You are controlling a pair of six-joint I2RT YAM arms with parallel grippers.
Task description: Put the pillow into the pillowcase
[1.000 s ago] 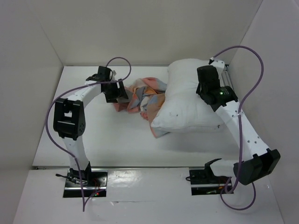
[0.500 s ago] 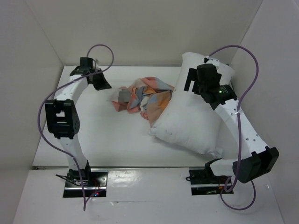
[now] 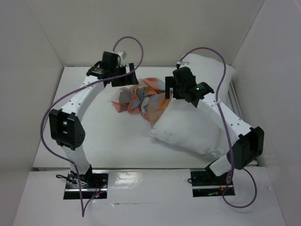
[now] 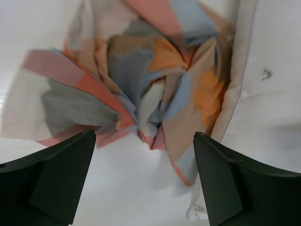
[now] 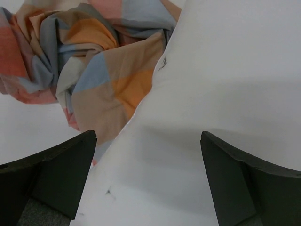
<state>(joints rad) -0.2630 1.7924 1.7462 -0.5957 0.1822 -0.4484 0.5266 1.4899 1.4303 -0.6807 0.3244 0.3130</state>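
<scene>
Pillowcase: thin soft fabric sleeve in orange, grey, light-blue and cream checks. It lies as a crumpled, twisted heap on the white desk. No open mouth can be made out in any view.

Pillow: large plump plain white stuffed cushion, resting on the desk. It touches the pillowcase along that heap's right border and is wholly outside it. Its long axis appears to run on a slant, from just near-right of the pillowcase away toward the far right.

Left jaws: apart, nothing between them, hovering over the far-left part of the pillowcase. In the left wrist view the pillowcase lies straight ahead, centred in the gap, with the pillow to its right.

Right jaws: apart, empty, over the pillowcase's right border, where checked cloth meets white. The right wrist view shows mostly pillow ahead, with the pillowcase off to the upper left.

Judgement: task barely begun, since the sleeve's opening has to be found first. The left arm looks better placed for that, being squarely over the cloth. The right arm is nearer the pillow. Risk: pinching several folds at once and lifting a closed bundle.
</scene>
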